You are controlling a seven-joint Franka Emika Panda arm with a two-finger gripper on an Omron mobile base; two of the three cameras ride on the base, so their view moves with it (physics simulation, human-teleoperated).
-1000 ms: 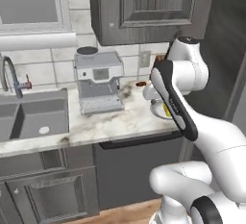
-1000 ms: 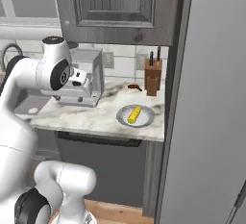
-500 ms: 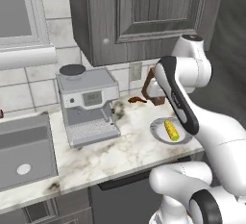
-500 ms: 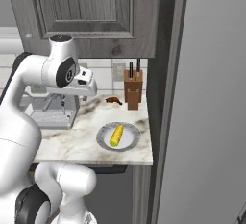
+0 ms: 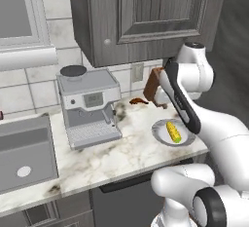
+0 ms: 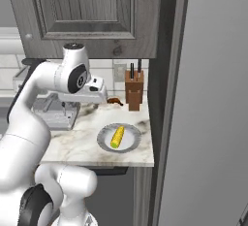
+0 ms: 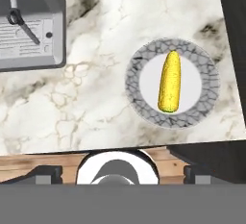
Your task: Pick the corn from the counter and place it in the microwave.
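Corn [image 7: 170,81], one cob, lies on one plate [image 7: 138,65] on the counter [image 7: 86,103].

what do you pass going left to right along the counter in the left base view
sink → coffee machine → brown smear on the counter → plate with the corn on it

Coffee machine [image 5: 91,106], knife block [image 6: 134,90], grey plate [image 7: 138,93].
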